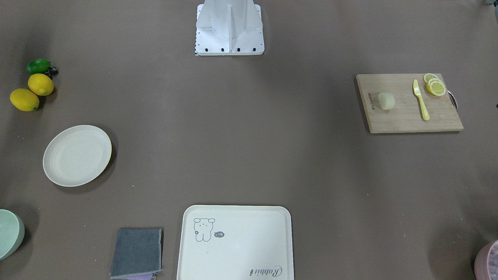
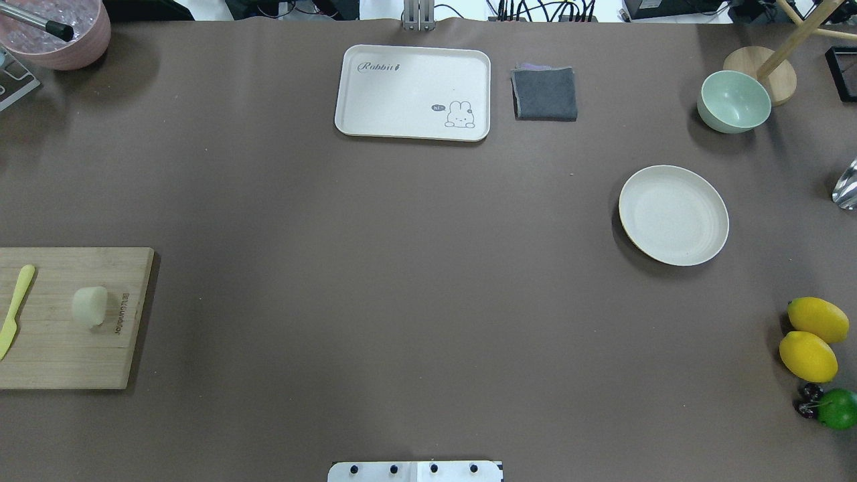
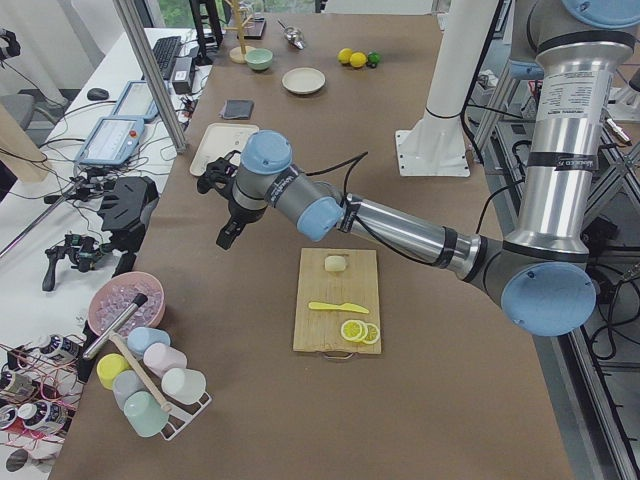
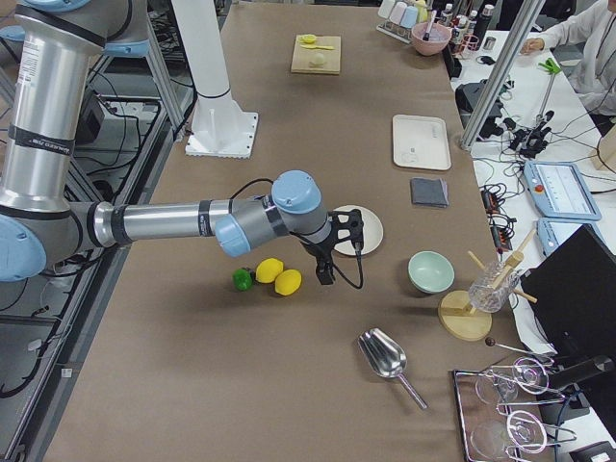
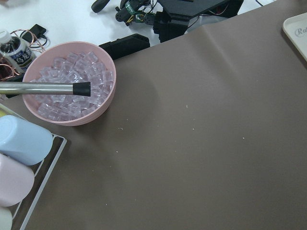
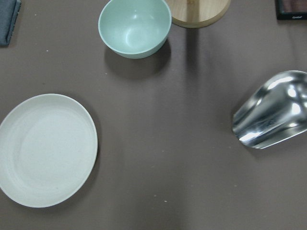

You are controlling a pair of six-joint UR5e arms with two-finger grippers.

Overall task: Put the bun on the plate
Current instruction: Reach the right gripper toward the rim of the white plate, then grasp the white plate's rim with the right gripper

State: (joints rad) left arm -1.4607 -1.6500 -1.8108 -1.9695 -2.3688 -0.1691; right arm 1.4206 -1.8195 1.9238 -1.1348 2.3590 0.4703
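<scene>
Nearest the front-facing camera lies the rectangular cream tray (image 1: 249, 241) with a rabbit drawing, and a folded grey cloth (image 1: 137, 252) sits just beside it.

**Task items**
- The bun (image 1: 386, 100) lies on the wooden cutting board (image 1: 404, 116), at the table end on the robot's left.
- A yellow plastic knife (image 1: 421, 100) lies on the same board, near the bun but not touching it. Lemon slices (image 1: 435, 85) are stacked at the board's corner.
- The plate (image 1: 77, 155) rests on the brown table cover on the robot's right, well apart from the bun.

**Arms**
- The left gripper (image 3: 224, 238) hangs above bare table between the tray and the board, clear of the bun. It shows only in the side view, and it is open.
- The right gripper (image 4: 327, 274) hangs near the plate and the two whole lemons (image 4: 279, 277). It is open too.

**Surroundings**
- The left wrist camera looks down on a pink bowl of ice cubes (image 5: 72, 88).
- The right wrist camera shows the plate, a pale green bowl (image 6: 135, 27) and a metal scoop (image 6: 273, 110).
</scene>
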